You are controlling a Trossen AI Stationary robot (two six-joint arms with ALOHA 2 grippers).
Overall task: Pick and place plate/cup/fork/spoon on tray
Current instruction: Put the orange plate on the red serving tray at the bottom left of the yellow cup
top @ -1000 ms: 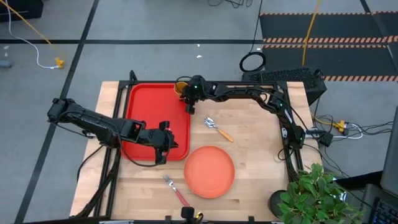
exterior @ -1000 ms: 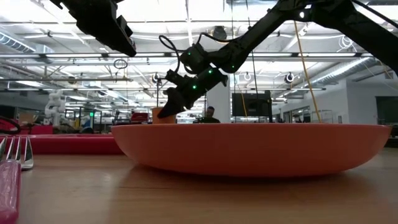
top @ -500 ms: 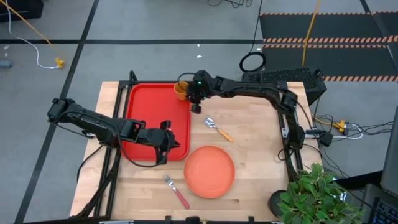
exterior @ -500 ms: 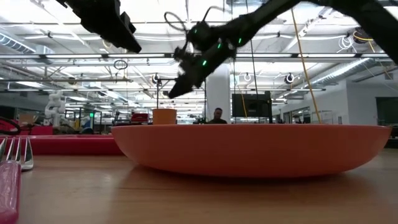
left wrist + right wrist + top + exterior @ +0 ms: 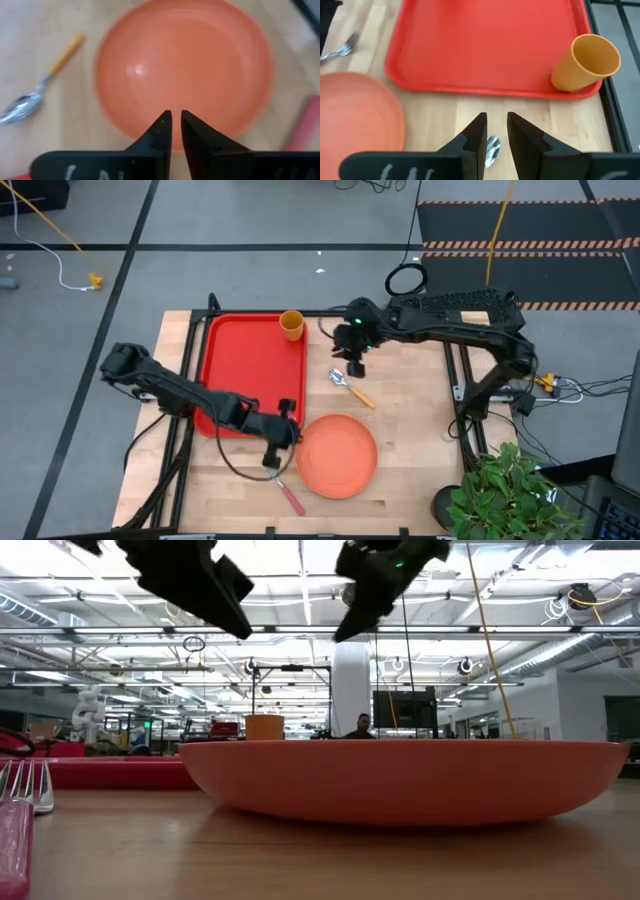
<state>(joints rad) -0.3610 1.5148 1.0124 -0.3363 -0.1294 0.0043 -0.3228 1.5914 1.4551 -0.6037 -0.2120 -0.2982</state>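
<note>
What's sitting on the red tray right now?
Only the cup, upright in a far corner of the tray. The left arm crosses over the tray's near edge and covers a little of it, so that strip cannot be seen. Plate, fork and spoon lie on the table.

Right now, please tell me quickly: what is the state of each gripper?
Left gripper: nearly shut, holding nothing, above the round salmon-orange plastic plate.
Right gripper: nearly shut, holding nothing, above the orange-handled metal spoon.
</note>
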